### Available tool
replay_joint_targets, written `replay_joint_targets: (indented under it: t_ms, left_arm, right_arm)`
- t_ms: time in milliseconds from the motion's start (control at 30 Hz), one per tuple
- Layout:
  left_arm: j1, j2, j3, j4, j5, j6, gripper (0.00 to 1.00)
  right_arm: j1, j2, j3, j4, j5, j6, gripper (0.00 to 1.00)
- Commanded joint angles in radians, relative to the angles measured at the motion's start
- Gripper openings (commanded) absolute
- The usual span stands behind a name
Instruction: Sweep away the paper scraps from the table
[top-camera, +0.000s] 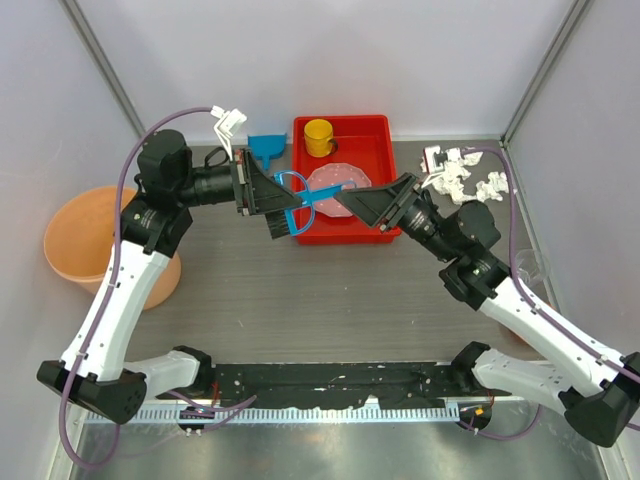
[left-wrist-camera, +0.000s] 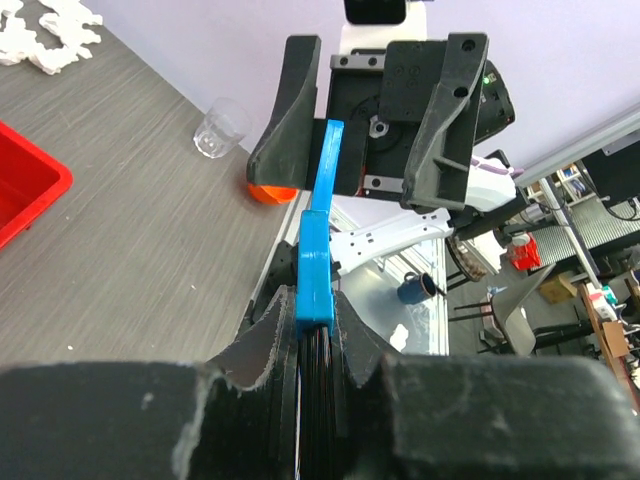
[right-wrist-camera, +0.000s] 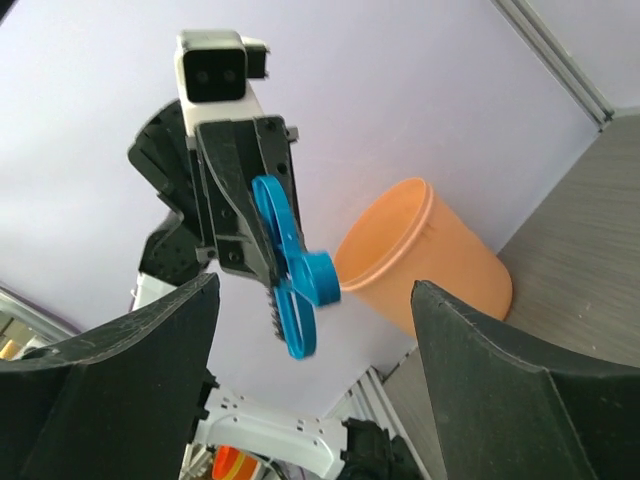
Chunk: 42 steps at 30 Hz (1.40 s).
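On the far side of the dark grey-brown wood-grain surface (top-camera: 320, 300), a red rectangular plastic tray (top-camera: 368, 148) is sitting against the back wall. A round orange plastic bucket (top-camera: 90, 235) is standing well to the left of the tray, at the edge of the surface.

The two black arms are meeting above the near half of the tray. The left gripper (top-camera: 272, 192) is reaching in from the tray's left side and is clamping a blue plastic brush with black bristles (top-camera: 298, 208) between its fingers, bristles down, over the tray's near left corner. The right gripper (top-camera: 345, 203) is coming in from the tray's right side, over its near edge. Its fingers are standing wide apart, and the looped end of the brush handle is pointing into the gap between them. Neither finger is touching the handle.

The crumpled white paper scraps (top-camera: 465, 175) are lying in a loose cluster on the surface to the right of the tray, near the back right corner, well apart from both grippers.

A small blue plastic dustpan (top-camera: 267, 150) is lying just beside the tray's left wall. Inside the tray, a pink dotted plate (top-camera: 335, 180) is resting toward the near side and a yellow cup (top-camera: 319, 135) is standing at the far left corner. A clear drinking glass (left-wrist-camera: 220, 128) is standing on the surface further right of the tray.
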Motion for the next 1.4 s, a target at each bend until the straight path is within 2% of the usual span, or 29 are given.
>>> replay_joint_targets:
  t_ms: [0,67,100,167,200,300,367,500,567,600,633,667,700,733,767,800,867,900,1000,1067,1133,1167,1233,1267,1367]
  left_arm:
    - [0.005,0.005,0.000,0.070,0.035,-0.035,0.00]
    - [0.005,0.005,-0.011,0.078,0.030,-0.033,0.00]
    - [0.005,0.004,-0.012,0.076,0.029,-0.032,0.00]
    - [0.005,0.004,-0.009,0.076,0.027,-0.032,0.00]
    - [0.005,0.001,-0.008,0.078,0.029,-0.030,0.00]
    - [0.005,0.002,-0.005,0.073,0.029,-0.030,0.00]
    - [0.005,0.004,-0.009,0.074,0.026,-0.030,0.00]
    - [0.005,0.007,-0.023,0.073,0.021,-0.030,0.00]
    - [0.005,0.011,-0.026,0.065,0.000,-0.020,0.00]
    - [0.006,0.011,-0.019,0.018,-0.023,-0.001,0.07]
    - [0.005,0.011,-0.011,-0.020,-0.054,0.026,0.26]
    - [0.005,0.011,0.000,-0.060,-0.090,0.128,0.50]
    - [0.005,0.014,0.029,-0.159,-0.174,0.191,0.88]
    - [0.005,0.013,0.047,-0.210,-0.243,0.257,0.99]
    - [0.006,0.014,0.064,-0.250,-0.308,0.390,1.00]
    - [0.005,0.013,0.087,-0.301,-0.441,0.440,1.00]
    - [0.005,0.005,0.089,-0.314,-0.532,0.537,1.00]
    - [0.006,0.004,0.083,-0.317,-0.586,0.600,1.00]
    - [0.005,0.052,0.078,-0.336,-0.758,0.681,1.00]
    - [0.005,0.102,0.083,-0.358,-0.885,0.721,1.00]
    - [-0.013,0.239,0.078,-0.369,-1.044,0.767,1.00]
    - [-0.020,0.275,0.077,-0.361,-1.151,0.770,1.00]
    - [-0.033,0.350,0.087,-0.321,-1.238,0.770,1.00]
    - [-0.035,0.419,0.096,-0.303,-1.340,0.742,1.00]
    - [-0.037,0.592,0.187,-0.251,-1.492,0.700,1.00]
  right_arm:
    - [0.003,0.038,0.086,0.078,0.044,-0.013,0.78]
    - [0.003,0.055,0.083,0.100,0.053,-0.010,0.69]
    - [0.003,0.061,0.081,0.118,0.056,-0.009,0.60]
    - [0.003,0.076,0.082,0.133,0.050,-0.001,0.52]
    - [0.003,0.080,0.086,0.142,0.047,0.002,0.42]
    - [0.003,0.078,0.084,0.147,0.052,-0.002,0.28]
    - [0.003,0.077,0.089,0.133,0.060,-0.019,0.22]
    - [0.003,0.078,0.084,0.138,0.058,-0.024,0.01]
    - [0.003,0.078,0.084,0.129,0.049,-0.044,0.01]
    - [0.003,0.072,0.089,0.118,0.050,-0.053,0.01]
    - [0.000,0.063,0.090,0.104,0.056,-0.070,0.01]
    - [0.000,0.054,0.092,0.056,0.084,-0.100,0.01]
    - [0.002,0.044,0.113,0.008,0.102,-0.180,0.01]
    - [0.002,0.028,0.131,-0.049,0.128,-0.241,0.01]
    - [0.002,0.021,0.156,-0.178,0.154,-0.296,0.01]
    - [0.002,0.015,0.196,-0.239,0.229,-0.393,0.01]
    - [0.002,-0.003,0.213,-0.369,0.323,-0.465,0.01]
    - [0.002,-0.009,0.225,-0.417,0.419,-0.505,0.01]
    - [0.000,-0.014,0.254,-0.570,0.568,-0.623,0.01]
    - [-0.001,-0.015,0.254,-0.633,0.688,-0.683,0.01]
    - [-0.001,-0.028,0.247,-0.658,0.760,-0.717,0.01]
    - [-0.001,-0.032,0.244,-0.663,0.768,-0.729,0.01]
    - [-0.003,-0.038,0.241,-0.664,0.777,-0.737,0.01]
    - [-0.003,-0.040,0.237,-0.669,0.785,-0.746,0.01]
    - [-0.003,-0.057,0.221,-0.670,0.776,-0.763,0.01]
